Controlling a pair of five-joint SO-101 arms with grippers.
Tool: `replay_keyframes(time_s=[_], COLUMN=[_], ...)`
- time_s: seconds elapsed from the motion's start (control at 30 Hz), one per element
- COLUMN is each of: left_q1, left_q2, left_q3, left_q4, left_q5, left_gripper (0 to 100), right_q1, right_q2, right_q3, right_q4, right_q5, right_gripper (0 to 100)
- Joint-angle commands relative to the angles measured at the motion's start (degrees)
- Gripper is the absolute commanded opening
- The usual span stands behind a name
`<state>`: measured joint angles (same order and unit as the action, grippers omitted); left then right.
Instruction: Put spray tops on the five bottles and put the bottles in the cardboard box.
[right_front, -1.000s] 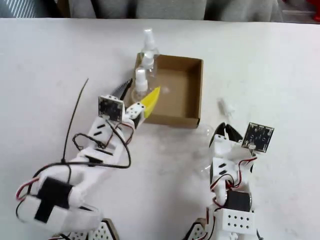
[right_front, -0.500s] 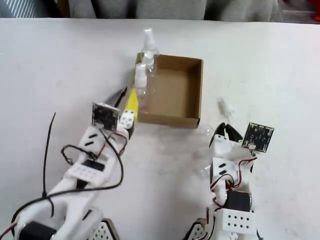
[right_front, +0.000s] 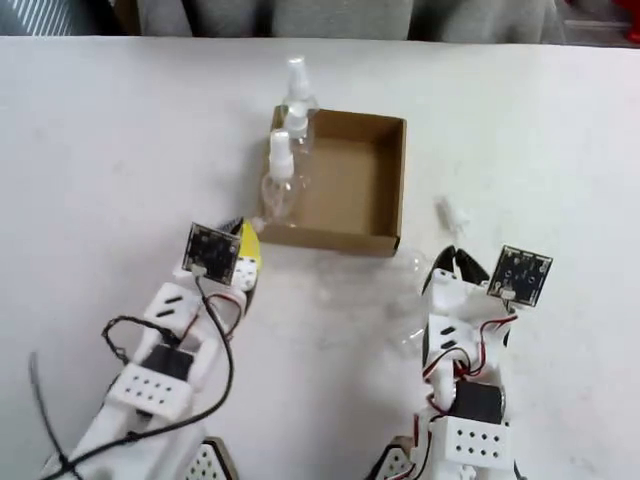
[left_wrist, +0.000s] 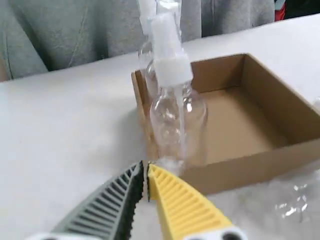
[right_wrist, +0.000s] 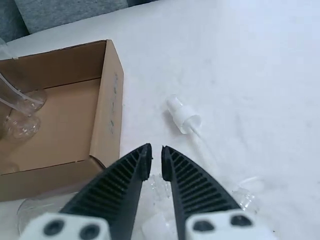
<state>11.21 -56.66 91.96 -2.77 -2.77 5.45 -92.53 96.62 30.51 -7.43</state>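
We judge the loose white plastic spray top (right_wrist: 184, 117) to be the thing to fetch: it lies on the white table (right_front: 120, 130) just ahead of the right gripper (right_wrist: 156, 150), slightly away from the brown cardboard box (right_front: 400, 175), its thin tube trailing back toward the jaws. Those black jaws stand almost together, empty, low over a clear uncapped bottle (right_front: 413, 264) lying flat. The left gripper (left_wrist: 145, 169), farther off, has its jaws pressed together and empty at the box's other near corner, by three upright capped bottles (left_wrist: 177, 110).
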Motion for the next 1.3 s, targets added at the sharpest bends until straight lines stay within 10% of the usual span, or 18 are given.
replay_keyframes(time_s=[0.0, 0.2, 0.7, 1.27], left_q1=[-4.70, -10.33, -12.70, -12.70], left_q2=[-10.77, -22.37, -41.45, -42.24], left_q3=[-3.08, -2.46, 5.45, 5.45], left_q4=[22.07, 41.23, 60.22, 61.71], left_q5=[-0.53, -0.62, -11.08, -12.92], left_gripper=[2, 2, 2, 2], right_q1=[0.66, 0.22, -21.93, -29.93], right_q2=[0.04, -0.40, 0.13, 30.90], right_q3=[0.53, -1.14, -6.42, -22.86], right_q4=[-0.66, -1.63, -7.34, -2.95], right_q5=[0.88, 0.88, 0.88, 0.88], right_gripper=[1.7, 1.7, 1.6, 1.6])
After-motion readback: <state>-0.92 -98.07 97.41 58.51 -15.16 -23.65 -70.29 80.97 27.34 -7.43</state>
